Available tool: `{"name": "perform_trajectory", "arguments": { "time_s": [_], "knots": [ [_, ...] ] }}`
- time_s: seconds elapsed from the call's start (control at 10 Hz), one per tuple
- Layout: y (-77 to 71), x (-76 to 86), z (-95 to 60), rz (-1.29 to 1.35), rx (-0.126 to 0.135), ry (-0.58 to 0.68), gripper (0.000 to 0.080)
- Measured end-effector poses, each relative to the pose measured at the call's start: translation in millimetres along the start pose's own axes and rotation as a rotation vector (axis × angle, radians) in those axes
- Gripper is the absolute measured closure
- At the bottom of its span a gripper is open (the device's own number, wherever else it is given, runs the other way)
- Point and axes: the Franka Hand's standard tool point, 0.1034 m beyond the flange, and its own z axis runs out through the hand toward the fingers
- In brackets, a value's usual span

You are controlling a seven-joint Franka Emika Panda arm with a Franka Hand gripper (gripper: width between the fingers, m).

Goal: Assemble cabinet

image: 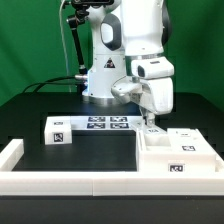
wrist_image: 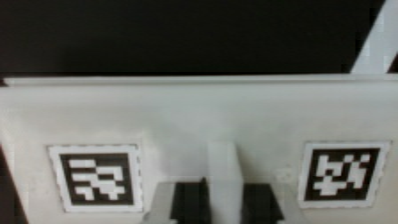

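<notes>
The cabinet (image: 178, 155) is a low white box of flat panels with tags, at the exterior view's right. My gripper (image: 150, 122) stands straight down on its left part. In the wrist view the two dark fingers (wrist_image: 189, 205) are closed on a narrow upright white rib (wrist_image: 222, 165) of the cabinet panel (wrist_image: 196, 115). One tag (wrist_image: 93, 178) lies on one side of the rib and a second tag (wrist_image: 342, 172) on the other. A loose white block (image: 57, 130) with a tag lies apart at the exterior view's left.
The marker board (image: 110, 123) lies flat by the robot's base, between the loose block and the gripper. A low white border rail (image: 70, 184) runs along the table's front and turns up the left side (image: 10, 153). The table top is black.
</notes>
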Motion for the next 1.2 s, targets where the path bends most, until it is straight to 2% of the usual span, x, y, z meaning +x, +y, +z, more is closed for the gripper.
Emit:
{"name": "perform_trajectory", "arguments": {
  "time_s": [0.1, 0.2, 0.3, 0.5, 0.6, 1.0, 1.2],
  "knots": [
    [0.8, -2.7, -6.8, 0.072, 0.01, -0.017, 0.0731],
    [4.9, -2.5, -21.1, 0.153, 0.02, -0.051, 0.0731],
    [11.4, 2.1, -33.6, 0.192, 0.016, -0.075, 0.0731],
    [20.1, -2.6, -42.4, 0.252, 0.056, -0.11, 0.0731],
    [31.9, -5.9, -46.9, 0.263, 0.072, -0.124, 0.0731],
    [33.7, -7.2, -46.1, 0.257, 0.072, -0.123, 0.0731],
    [48.3, -10.2, -47.5, 0.256, 0.066, -0.122, 0.0731]
  ]
}}
